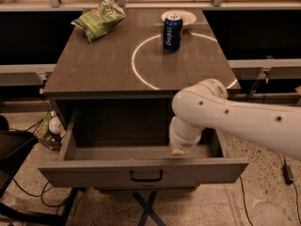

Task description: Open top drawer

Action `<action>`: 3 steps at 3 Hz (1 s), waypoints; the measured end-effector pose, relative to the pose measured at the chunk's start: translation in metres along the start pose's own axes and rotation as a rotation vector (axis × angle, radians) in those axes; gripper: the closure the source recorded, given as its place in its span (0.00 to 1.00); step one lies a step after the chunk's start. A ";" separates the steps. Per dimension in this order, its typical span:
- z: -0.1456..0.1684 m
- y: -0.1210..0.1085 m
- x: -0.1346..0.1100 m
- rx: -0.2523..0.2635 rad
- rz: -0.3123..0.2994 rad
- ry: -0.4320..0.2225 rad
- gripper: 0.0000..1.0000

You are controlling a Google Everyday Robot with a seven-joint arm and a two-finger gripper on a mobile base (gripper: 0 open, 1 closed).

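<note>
The top drawer [94, 173] of the grey cabinet stands pulled far out, its inside showing and its dark bar handle [146, 175] at the centre of the front. My white arm reaches in from the right and bends down into the drawer. The gripper [179, 149] is at the end of the wrist, just behind the drawer front, right of the handle. Its tips show between the wrist and the drawer front. The two lower drawers are hidden under the open one.
On the cabinet top [103, 74] are a green chip bag [99, 20], a blue can [172, 32] and a white plate [179, 17] behind it. A black chair [11, 159] stands at the left. Cables lie on the floor.
</note>
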State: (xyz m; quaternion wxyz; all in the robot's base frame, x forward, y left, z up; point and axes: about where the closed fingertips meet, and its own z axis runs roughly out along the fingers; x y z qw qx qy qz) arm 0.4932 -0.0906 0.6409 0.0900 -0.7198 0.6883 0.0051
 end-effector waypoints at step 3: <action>-0.007 0.050 -0.002 -0.050 0.026 -0.053 0.81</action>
